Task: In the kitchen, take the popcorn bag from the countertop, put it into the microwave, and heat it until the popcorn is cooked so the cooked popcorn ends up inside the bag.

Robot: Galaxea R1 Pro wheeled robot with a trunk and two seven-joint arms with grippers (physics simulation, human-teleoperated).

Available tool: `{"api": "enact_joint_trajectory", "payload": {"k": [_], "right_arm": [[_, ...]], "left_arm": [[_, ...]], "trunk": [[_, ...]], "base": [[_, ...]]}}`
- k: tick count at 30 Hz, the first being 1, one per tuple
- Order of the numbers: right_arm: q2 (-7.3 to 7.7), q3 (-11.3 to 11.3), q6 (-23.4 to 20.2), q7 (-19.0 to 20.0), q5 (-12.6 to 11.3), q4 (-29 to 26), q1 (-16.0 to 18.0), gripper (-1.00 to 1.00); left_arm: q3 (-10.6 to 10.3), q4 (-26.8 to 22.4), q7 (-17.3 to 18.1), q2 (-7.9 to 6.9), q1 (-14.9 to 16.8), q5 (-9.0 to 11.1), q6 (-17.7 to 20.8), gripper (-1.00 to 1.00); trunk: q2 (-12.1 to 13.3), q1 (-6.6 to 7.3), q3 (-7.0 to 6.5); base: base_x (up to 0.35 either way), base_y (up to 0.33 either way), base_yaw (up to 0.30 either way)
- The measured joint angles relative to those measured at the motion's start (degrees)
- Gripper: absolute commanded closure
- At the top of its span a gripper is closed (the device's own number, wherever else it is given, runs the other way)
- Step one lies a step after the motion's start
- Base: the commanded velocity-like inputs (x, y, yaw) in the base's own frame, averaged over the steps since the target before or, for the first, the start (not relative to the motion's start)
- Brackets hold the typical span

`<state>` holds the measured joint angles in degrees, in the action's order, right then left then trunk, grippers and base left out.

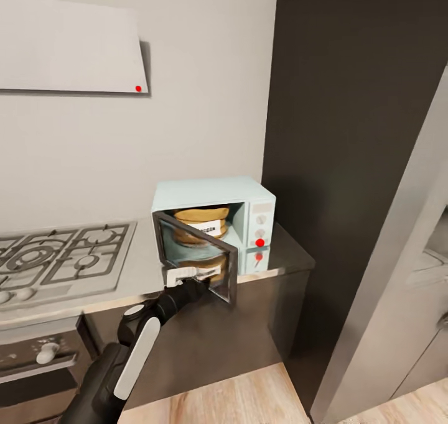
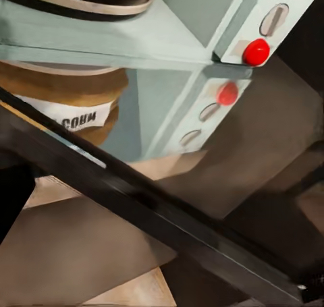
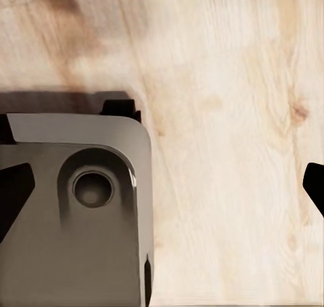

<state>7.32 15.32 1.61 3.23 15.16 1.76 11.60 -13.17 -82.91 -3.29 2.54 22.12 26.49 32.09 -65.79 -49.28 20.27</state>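
Pale-blue microwave (image 1: 214, 225) on the grey surface (image 1: 143, 275), at its right end against a dark tall cabinet (image 1: 348, 132). Door (image 1: 205, 265) swung partly open toward the near side, hinged on the left, dark glass framed in grey. Popcorn bag (image 1: 202, 222) inside the cavity, upright, tan with a white label facing the opening; mirrored in the glossy surface below. Control panel on the right of the microwave face, with a red dot (image 1: 260, 242) beside the knobs.

Left claw (image 1: 186, 278) at the near lower edge of the door, black arm with white cover rising from the lower left. Finger spacing hidden by the door frame and the arm: open or closed, cannot tell. Popcorn bag beyond the claw, farther in and slightly higher, separated from it by the door.

Left wrist view: dark door edge (image 2: 155, 212) running diagonally across, popcorn bag (image 2: 64, 101) with label behind it, panel with red dot (image 2: 256, 51) and its reflection in the glossy surface.

Right wrist view: wooden floor (image 3: 229, 118) below, grey robot base part (image 3: 74, 212) alongside; dark fingertips (image 3: 13, 192) at opposite margins, wide apart, nothing between them.

Steel gas hob (image 1: 56, 259) on the left of the surface; white hood (image 1: 68, 45) on the wall above.
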Motion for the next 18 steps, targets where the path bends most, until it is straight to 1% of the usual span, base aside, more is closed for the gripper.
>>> {"api": "enact_joint_trajectory", "payload": {"k": [1,2,4,5,8,10,13,18], "right_arm": [[-0.03,0.0,0.0,0.0,0.0,0.0,0.0,-1.00],[-0.08,0.0,-0.1,0.0,0.0,0.0,0.0,-1.00],[-0.13,0.0,-0.1,0.0,0.0,0.0,0.0,-1.00],[-0.05,0.0,-0.2,0.0,0.0,0.0,0.0,-1.00],[0.05,-0.1,-0.3,-0.1,0.1,0.0,0.0,-1.00],[0.07,-0.1,-0.1,-0.1,0.1,-0.1,0.0,-1.00],[0.04,0.0,0.0,-0.1,0.1,-0.1,0.0,-1.00],[-0.05,0.0,0.0,-0.1,0.1,0.0,0.0,-1.00]], "left_arm": [[0.0,0.0,-1.2,0.08,0.0,0.0,0.0,-1.00],[0.0,0.0,-1.8,0.47,0.0,-0.1,0.0,-1.00],[0.0,0.0,-2.4,1.32,0.0,-0.1,0.0,-1.00],[-0.7,0.0,-2.6,1.50,0.0,-0.1,0.0,-1.00],[-1.7,0.0,-2.7,1.52,0.0,-0.2,-0.2,-1.00],[-2.0,0.0,-2.7,1.57,0.0,-1.1,-1.1,-1.00],[-2.0,0.1,-2.7,1.59,0.0,-2.2,-1.8,-1.00],[-2.1,0.2,-2.7,1.59,0.0,-2.6,-1.8,-1.00]], "trunk": [[0.0,0.00,0.00],[0.0,0.00,0.00],[0.0,0.00,0.00],[0.0,0.00,0.00],[0.0,0.00,0.00],[0.0,0.00,0.00],[0.0,0.00,0.00],[0.0,0.00,0.00]], "base": [[0.000,0.000,-0.241],[0.000,0.000,-0.241],[0.000,0.000,-0.170],[0.000,0.000,-0.064],[0.000,0.000,-0.019],[0.000,0.000,-0.004],[0.000,0.000,0.000],[0.001,-0.040,0.000]]}}
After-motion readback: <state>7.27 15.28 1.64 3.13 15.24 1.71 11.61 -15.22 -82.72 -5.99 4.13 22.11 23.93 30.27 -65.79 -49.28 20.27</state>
